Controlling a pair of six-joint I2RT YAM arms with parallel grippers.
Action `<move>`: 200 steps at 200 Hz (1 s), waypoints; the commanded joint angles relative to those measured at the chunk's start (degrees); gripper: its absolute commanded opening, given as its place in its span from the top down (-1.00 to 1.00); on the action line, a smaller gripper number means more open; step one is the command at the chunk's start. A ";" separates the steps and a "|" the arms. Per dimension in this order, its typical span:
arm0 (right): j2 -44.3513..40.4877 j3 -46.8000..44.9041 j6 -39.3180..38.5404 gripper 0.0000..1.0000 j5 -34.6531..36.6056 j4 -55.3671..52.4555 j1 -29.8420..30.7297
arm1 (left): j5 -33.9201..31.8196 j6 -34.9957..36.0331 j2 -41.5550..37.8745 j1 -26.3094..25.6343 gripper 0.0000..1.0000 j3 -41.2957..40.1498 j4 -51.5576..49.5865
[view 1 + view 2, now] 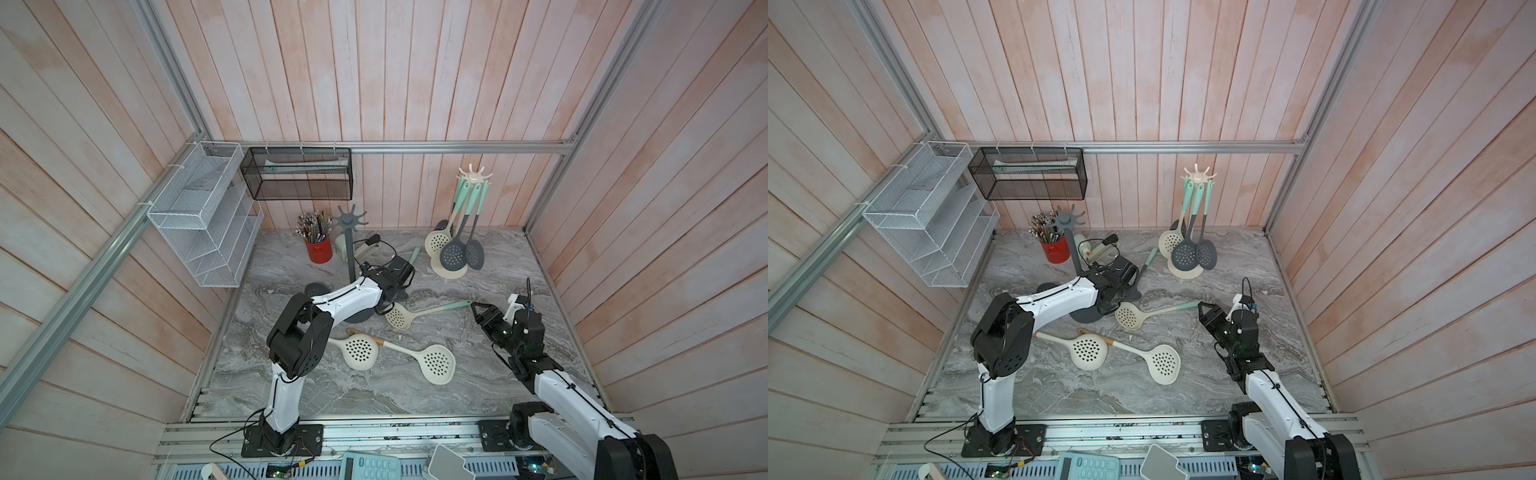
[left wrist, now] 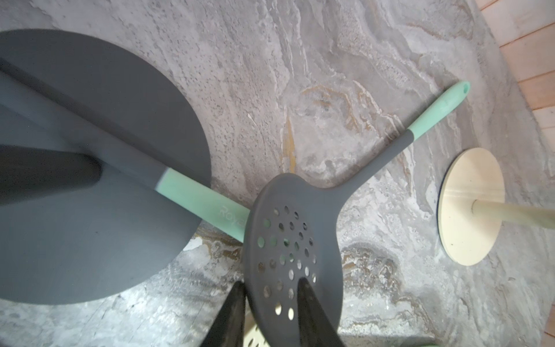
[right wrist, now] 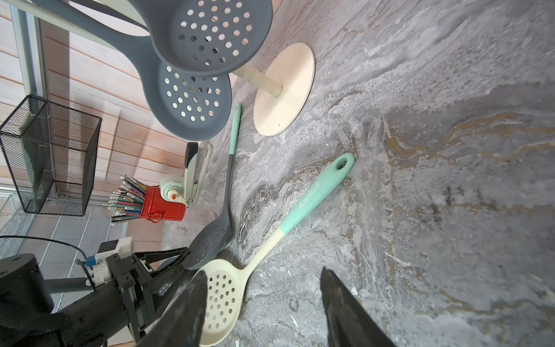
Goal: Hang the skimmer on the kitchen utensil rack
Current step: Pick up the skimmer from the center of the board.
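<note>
Grey skimmer (image 2: 285, 249) on table (image 2: 330, 90), unhung | left claw (image 2: 270, 282) straddles its bowl, grip unclear | right claw (image 3: 264, 273) wide, empty | lifting and hanging on grey utensil rack (image 1: 352, 218) remain

Left arm (image 1: 345, 300) stretched forward, wrist bent down, jaws narrowly apart, right arm (image 1: 559, 388) angled inward, jaws wide.

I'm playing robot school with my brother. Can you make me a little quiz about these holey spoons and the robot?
1. True or false: the right gripper is open.
2. The left gripper has the rim of a skimmer between its fingers. What colour is it? A cream, B grey, C red.
3. Which has bare hooks: the grey rack or the cream rack?
Key: 1 true; 2 B; 3 the grey rack.
</note>
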 commanded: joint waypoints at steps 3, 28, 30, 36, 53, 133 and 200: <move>-0.50 0.05 -0.72 -0.22 0.26 -1.49 -0.48 | 2.50 -0.09 0.20 0.02 0.39 -1.68 0.27; -0.90 -0.57 -0.31 -0.22 0.49 -1.17 -0.48 | 4.01 -1.51 -0.90 0.02 0.35 -4.02 1.18; -0.85 -0.63 -0.29 -0.22 0.51 -1.11 -0.48 | 4.09 -1.60 -0.91 0.02 0.35 -4.05 1.22; -0.83 -0.83 -0.08 -0.22 0.53 -0.83 -0.48 | 4.29 -1.87 -0.84 0.02 0.34 -4.24 1.32; -0.68 -1.01 -0.02 -0.22 0.32 -0.70 -0.49 | 4.67 -2.02 -0.40 0.04 0.33 -4.21 1.84; -2.76 -1.45 -0.42 -0.22 1.21 -1.89 -0.79 | 2.62 -1.25 1.65 0.98 0.37 -1.59 3.32; -3.77 -1.28 -0.38 -0.22 1.31 -2.57 -0.92 | 0.69 -1.83 -0.35 1.07 0.82 -2.12 5.06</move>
